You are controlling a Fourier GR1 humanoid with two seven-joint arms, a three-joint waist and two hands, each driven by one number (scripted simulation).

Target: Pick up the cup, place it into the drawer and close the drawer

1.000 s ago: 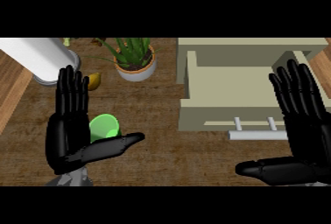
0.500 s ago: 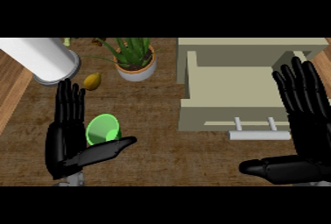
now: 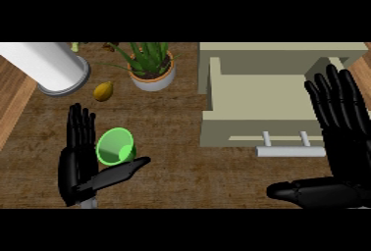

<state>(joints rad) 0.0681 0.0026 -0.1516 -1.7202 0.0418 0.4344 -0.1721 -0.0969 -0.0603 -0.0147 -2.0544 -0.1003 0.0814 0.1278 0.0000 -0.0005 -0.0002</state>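
A green cup (image 3: 116,146) stands on the wooden counter at the lower left, its mouth facing up. My left hand (image 3: 77,157) is open just to the left of it, fingers straight up and thumb stretched out under the cup's near side. The beige drawer (image 3: 217,131) is pulled open at the upper right, with a pale bar handle (image 3: 290,151) on its front. My right hand (image 3: 342,132) is open at the right edge, fingers up beside the drawer's right end, thumb pointing left.
A white cylinder (image 3: 45,66) lies at the upper left. A potted plant (image 3: 150,66) stands behind the cup, and a small yellow-brown fruit (image 3: 103,91) lies between them. Bare counter (image 3: 188,171) lies between the hands.
My left hand has slid lower, uncovering more of the cup. My right hand has shifted slightly right. The fruit now shows fully.
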